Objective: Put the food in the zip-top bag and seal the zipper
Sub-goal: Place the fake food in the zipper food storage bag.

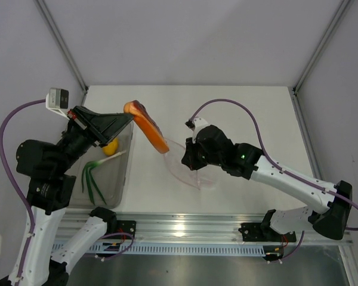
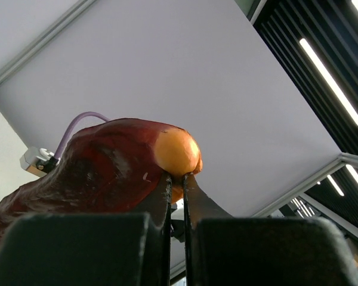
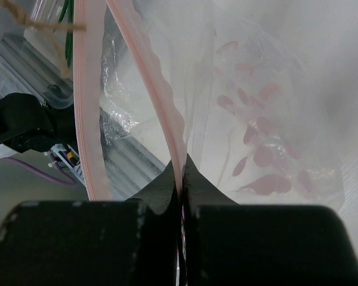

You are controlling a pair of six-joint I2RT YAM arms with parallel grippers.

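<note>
Red-orange piece (image 1: 147,127): clamped in the left pincer (image 2: 176,177), up beside the bag mouth.
Zip-top bag (image 1: 184,171): held up above the tabletop (image 1: 244,113), zipper (image 3: 160,113) pinched by the right pincer (image 3: 180,179) so the mouth is held open.
Grey bin (image 1: 124,179): lemon (image 1: 110,148) and stems (image 1: 93,180) inside.

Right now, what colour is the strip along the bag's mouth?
Pinkish-red zipper strip; clearest in the right wrist view.
</note>
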